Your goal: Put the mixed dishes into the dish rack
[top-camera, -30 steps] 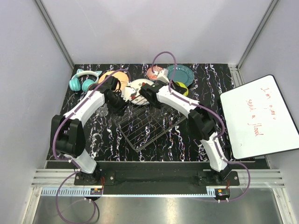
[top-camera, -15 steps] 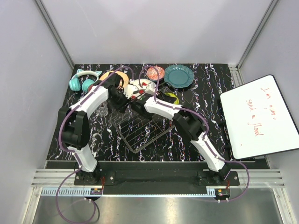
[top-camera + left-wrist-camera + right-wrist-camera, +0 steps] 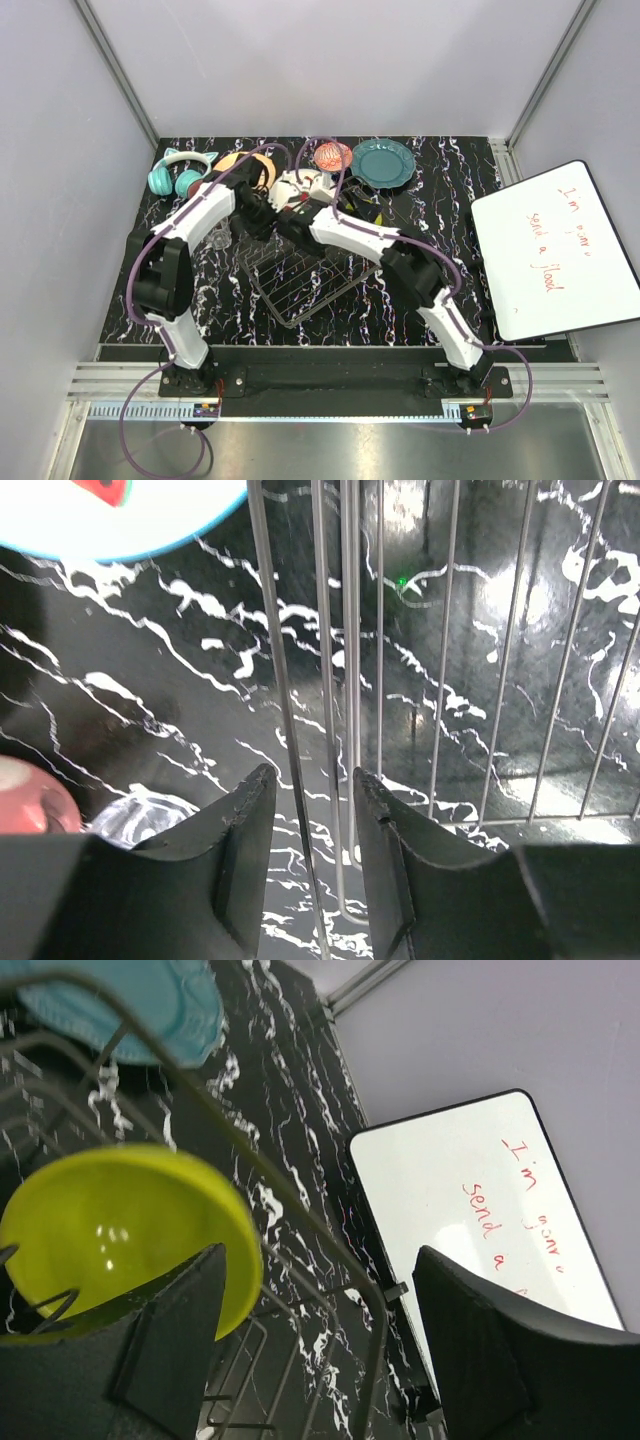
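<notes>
Right gripper (image 3: pixel 320 1260) spread wide, holding nothing; left gripper (image 3: pixel 312 772) partly apart, astride a thin wire (image 3: pixel 290 730) without visibly pinching it. Probably there to steady the large dark wire dish rack (image 3: pixel 310 275) under both, against sliding during loading. Just beyond the left gripper, outside the rack: white watermelon-print plate (image 3: pixel 150 525) on the black marbled counter (image 3: pixel 150 680), likely next. Beside the right gripper: round yellow-green bowl (image 3: pixel 110 1230) against the rack's side wires; inside or outside, hard to tell.

Bright, even lighting; glare blooms on the glossy tabletop (image 3: pixel 550 595) and the yellow-green bowl (image 3: pixel 110 1230) glints.
</notes>
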{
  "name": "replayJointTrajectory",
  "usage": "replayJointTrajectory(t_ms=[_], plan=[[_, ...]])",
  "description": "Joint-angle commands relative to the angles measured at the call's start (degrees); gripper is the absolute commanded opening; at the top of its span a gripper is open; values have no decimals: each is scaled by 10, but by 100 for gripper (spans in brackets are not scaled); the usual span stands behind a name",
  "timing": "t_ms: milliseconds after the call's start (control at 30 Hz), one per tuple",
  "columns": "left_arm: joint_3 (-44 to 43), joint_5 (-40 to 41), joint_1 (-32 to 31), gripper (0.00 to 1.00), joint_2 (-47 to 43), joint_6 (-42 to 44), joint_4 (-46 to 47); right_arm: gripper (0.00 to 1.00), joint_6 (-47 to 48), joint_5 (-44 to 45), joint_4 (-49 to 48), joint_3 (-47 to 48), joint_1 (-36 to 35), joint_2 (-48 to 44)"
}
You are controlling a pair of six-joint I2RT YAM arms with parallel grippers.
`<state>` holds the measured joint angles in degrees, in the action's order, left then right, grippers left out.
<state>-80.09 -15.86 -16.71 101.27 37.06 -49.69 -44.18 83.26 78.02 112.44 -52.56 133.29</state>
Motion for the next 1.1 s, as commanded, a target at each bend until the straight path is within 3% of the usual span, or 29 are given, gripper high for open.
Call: replayJointTrajectory(t_ms=[0,133,200,233,267,333,367,433,467,533,567,600,767,933,1067], plan=[[-42,6,-15,40,7,13,14,82,-76,21,158,14,-11,-158],[-67,16,-42,39,16,28,14,87,-184,23,155,44,30,-210],[-78,23,-59,39,28,29,11,88,-175,-18,119,88,61,-217],[-85,23,-62,39,31,29,10,88,-40,-47,-52,85,96,-226],[-87,23,-66,39,36,28,10,87,70,-156,-193,11,119,-247],[-84,24,-74,38,38,28,8,98,191,-314,-482,-76,162,-314],[-79,23,-76,38,35,28,8,97,178,-454,-497,-60,218,-312],[-58,31,-85,37,26,30,9,100,179,-507,-406,58,251,-204],[-49,36,-89,36,22,35,12,100,197,-520,-365,214,261,-154],[-23,37,-97,36,7,35,18,100,254,-520,-274,385,266,0],[-16,37,-99,35,2,35,25,100,269,-528,-257,542,271,48],[-11,37,-104,35,-2,35,28,100,281,-552,-256,570,278,101],[-2,55,-121,34,-20,41,27,88,196,-729,-356,404,341,76],[-14,58,-125,34,-12,42,22,84,198,-789,-297,477,344,166],[-17,70,-125,33,-8,35,17,84,211,-808,-327,431,345,166]])
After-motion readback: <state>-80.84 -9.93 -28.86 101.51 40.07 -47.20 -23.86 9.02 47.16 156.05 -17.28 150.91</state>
